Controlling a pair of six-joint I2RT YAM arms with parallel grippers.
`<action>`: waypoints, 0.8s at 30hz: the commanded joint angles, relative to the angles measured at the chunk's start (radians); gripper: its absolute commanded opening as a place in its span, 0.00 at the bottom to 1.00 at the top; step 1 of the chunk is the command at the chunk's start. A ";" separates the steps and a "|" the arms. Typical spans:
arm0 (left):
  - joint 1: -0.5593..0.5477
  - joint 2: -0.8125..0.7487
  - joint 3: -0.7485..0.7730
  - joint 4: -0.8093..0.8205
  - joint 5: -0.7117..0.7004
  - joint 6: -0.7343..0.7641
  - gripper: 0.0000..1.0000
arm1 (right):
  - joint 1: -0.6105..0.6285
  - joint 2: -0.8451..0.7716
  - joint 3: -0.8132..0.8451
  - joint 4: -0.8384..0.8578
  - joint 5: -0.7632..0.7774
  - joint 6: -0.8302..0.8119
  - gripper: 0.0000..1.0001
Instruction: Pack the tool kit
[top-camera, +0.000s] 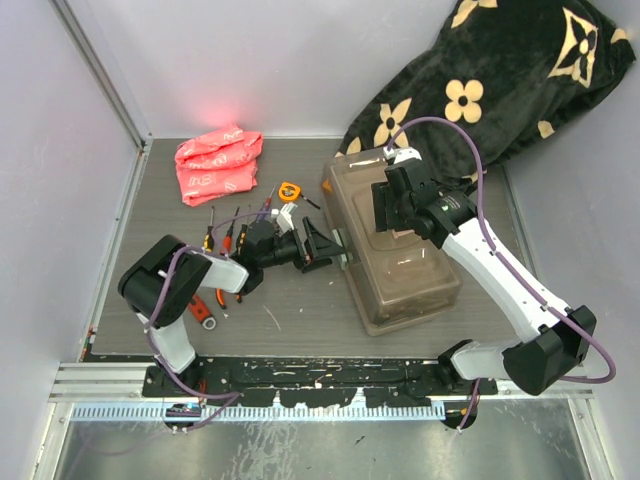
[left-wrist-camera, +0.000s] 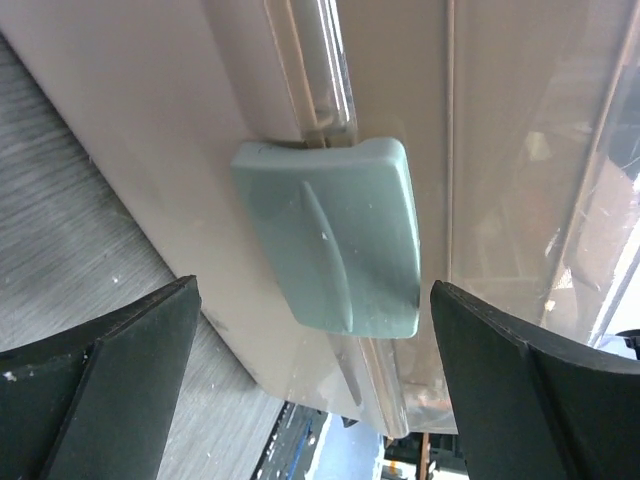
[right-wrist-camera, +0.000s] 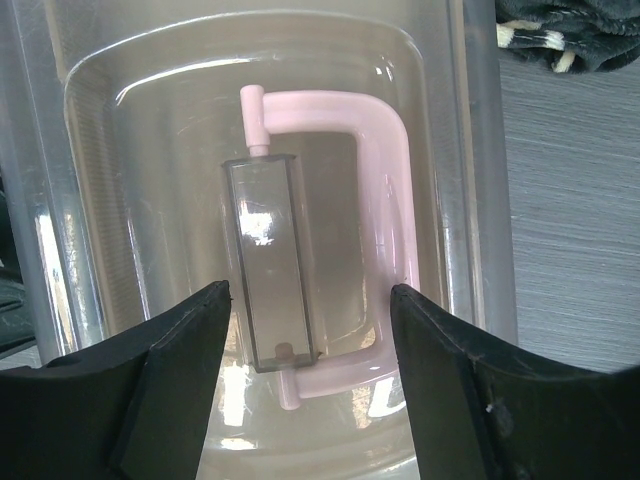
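The tool kit's brown translucent toolbox (top-camera: 405, 262) lies shut at the middle right of the table. My left gripper (top-camera: 320, 244) stands open against its left side wall. In the left wrist view the grey-green latch (left-wrist-camera: 335, 235) sits between the wide jaws of the left gripper (left-wrist-camera: 312, 300), untouched. My right gripper (top-camera: 393, 205) hovers over the lid. It is open (right-wrist-camera: 310, 290) astride the pale handle (right-wrist-camera: 385, 190) and its clear grip block (right-wrist-camera: 265, 260). Screwdrivers (top-camera: 228, 232), an orange tape measure (top-camera: 290, 190) and orange-handled pliers (top-camera: 204, 311) lie on the table left of the box.
A crumpled red plastic bag (top-camera: 218, 165) lies at the back left. The black flower-patterned blanket (top-camera: 500, 80) is piled behind the toolbox at the back right. White walls close in the table on three sides.
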 joint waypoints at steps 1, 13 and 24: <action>0.006 0.068 0.007 0.234 0.005 -0.096 0.97 | -0.009 0.014 -0.042 -0.130 -0.043 0.035 0.70; -0.001 0.146 0.039 0.405 0.000 -0.256 0.90 | -0.008 0.022 -0.041 -0.133 -0.040 0.044 0.70; -0.020 0.208 0.087 0.471 -0.027 -0.357 0.74 | -0.009 0.048 -0.032 -0.128 -0.035 0.039 0.70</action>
